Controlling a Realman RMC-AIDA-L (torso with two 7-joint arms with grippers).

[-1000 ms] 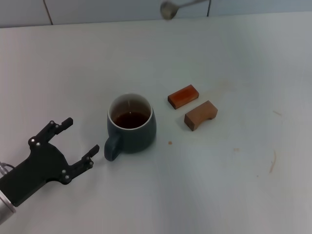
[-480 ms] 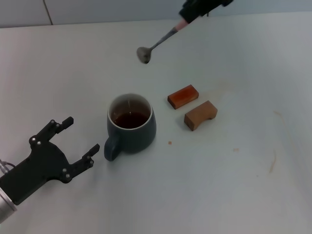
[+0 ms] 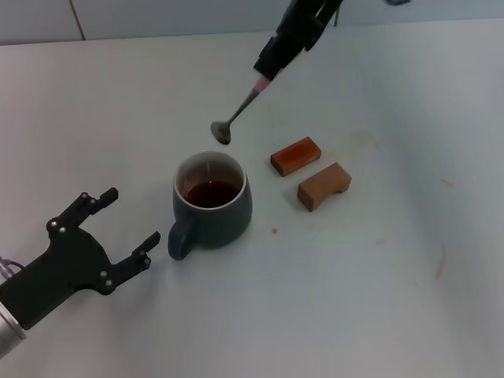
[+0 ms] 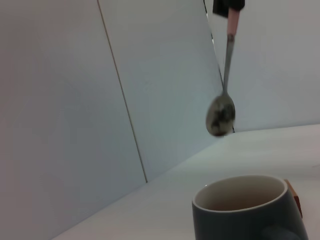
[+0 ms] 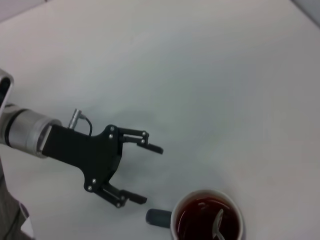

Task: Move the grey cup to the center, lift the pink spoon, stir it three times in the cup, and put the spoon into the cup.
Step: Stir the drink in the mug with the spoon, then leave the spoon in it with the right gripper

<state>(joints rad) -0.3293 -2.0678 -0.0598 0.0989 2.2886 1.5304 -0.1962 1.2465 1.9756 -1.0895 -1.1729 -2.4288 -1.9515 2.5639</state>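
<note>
The grey cup (image 3: 211,201) stands upright mid-table with dark brown liquid inside and its handle pointing at my left gripper. It also shows in the left wrist view (image 4: 250,210) and the right wrist view (image 5: 207,222). My right gripper (image 3: 273,61) is shut on the pink handle of the pink spoon (image 3: 242,109). The spoon hangs tilted in the air, its metal bowl just above the cup's far rim and not touching it; it also shows in the left wrist view (image 4: 221,114). My left gripper (image 3: 131,217) is open and empty, low beside the cup's handle; the right wrist view (image 5: 150,175) shows it too.
Two brown wooden blocks (image 3: 296,155) (image 3: 324,186) lie to the right of the cup. A white wall runs along the table's far edge (image 3: 157,35).
My right gripper has come down and toward me from the far edge, bringing the spoon's bowl to just above the cup's far rim. The cup and left gripper have not moved.
</note>
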